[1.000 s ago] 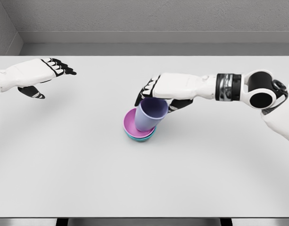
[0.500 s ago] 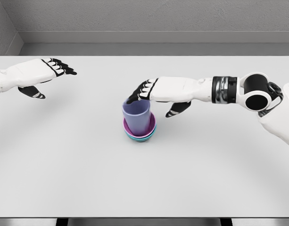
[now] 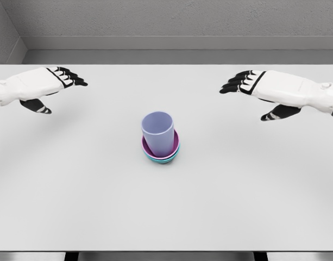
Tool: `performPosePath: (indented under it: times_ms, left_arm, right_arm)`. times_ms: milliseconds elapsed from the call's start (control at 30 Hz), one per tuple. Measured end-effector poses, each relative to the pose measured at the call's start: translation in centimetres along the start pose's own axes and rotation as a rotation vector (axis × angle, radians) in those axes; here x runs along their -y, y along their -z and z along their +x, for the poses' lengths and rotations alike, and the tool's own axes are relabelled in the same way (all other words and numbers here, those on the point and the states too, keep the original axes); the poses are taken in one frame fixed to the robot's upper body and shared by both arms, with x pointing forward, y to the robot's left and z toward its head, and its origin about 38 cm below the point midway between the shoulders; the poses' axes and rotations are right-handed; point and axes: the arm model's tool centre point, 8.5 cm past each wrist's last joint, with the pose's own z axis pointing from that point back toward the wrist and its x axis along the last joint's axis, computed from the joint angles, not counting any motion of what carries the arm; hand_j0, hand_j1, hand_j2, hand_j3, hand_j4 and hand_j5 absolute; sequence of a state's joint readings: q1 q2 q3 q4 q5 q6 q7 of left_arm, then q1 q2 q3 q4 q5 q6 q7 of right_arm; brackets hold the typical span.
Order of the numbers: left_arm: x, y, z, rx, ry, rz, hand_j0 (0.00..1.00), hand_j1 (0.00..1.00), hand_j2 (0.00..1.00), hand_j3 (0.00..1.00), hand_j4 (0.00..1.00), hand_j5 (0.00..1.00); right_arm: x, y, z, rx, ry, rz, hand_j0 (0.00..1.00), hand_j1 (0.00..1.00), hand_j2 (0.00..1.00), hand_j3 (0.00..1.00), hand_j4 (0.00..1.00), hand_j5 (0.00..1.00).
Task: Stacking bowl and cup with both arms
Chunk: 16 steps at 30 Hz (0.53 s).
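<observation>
Plain white table (image 3: 166, 217) fills most of the view, matte top, soft even light with faint blurry shadows. Near edge of the table shows a thin metallic strip with dark gaps under it at the bottom. Behind the table a grey floor strip (image 3: 177, 56), then a grey textured back wall (image 3: 177, 19) with a paler baseboard. Another grey wall (image 3: 3, 32) meets it at the left corner

Both arms wear smooth white shells; the left hand (image 3: 46, 87) and right hand (image 3: 264, 92) have black fingers with white segments.
</observation>
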State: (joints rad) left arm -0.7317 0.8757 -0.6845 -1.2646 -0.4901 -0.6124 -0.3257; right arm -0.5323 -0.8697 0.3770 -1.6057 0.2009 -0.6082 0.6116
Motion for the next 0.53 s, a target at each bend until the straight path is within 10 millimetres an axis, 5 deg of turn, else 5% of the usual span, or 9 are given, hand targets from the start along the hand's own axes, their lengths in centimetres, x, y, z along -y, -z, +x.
performPosePath:
  times_ms: [167, 533]
  left_arm:
    - [0.0, -0.3, -0.6, -0.018, -0.009, 0.001, 1.00, 1.00, 1.00, 1.00, 1.00, 1.00]
    - [0.5, -0.5, -1.0, -0.030, -0.017, -0.011, 1.00, 1.00, 1.00, 1.00, 1.00, 1.00]
  right_arm:
    - [1.3, -2.3, -0.9, -0.053, -0.028, -0.014, 1.00, 1.00, 1.00, 1.00, 1.00, 1.00]
    - [0.5, -2.3, -0.6, -0.048, -0.025, 0.013, 1.00, 1.00, 1.00, 1.00, 1.00, 1.00]
